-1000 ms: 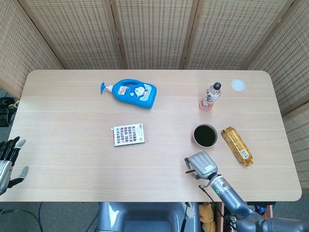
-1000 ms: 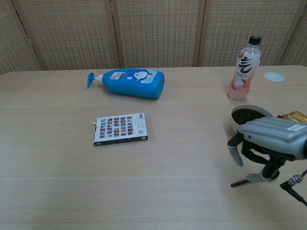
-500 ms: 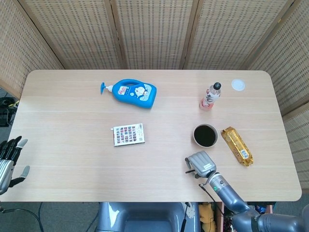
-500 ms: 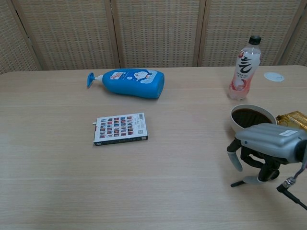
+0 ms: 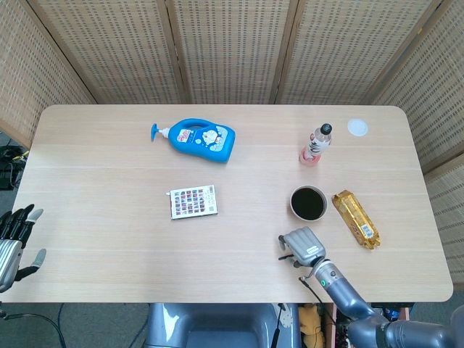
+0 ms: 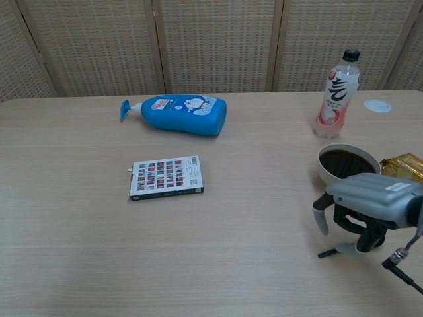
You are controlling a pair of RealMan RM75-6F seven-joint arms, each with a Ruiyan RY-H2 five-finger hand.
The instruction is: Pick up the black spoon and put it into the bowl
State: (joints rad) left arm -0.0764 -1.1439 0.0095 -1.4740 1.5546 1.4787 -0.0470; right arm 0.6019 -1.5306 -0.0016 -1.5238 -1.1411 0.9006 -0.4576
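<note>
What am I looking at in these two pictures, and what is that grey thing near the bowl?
Both pictures come from cameras on one robot: one looks down from its head, the other looks forward from its chest. The grey thing is the robot's right hand, a mechanical hand with fingers on a jointed arm. It is bent down over a thin black spoon lying on the light wooden table; whether it already grips the spoon I cannot tell. The left hand waits at the table's edge, fingers apart, holding nothing. Also on the table: a white bowl with a dark inside, a golden snack packet, a pink drink bottle, a blue pump bottle lying on its side, a small printed box and a white round lid.
</note>
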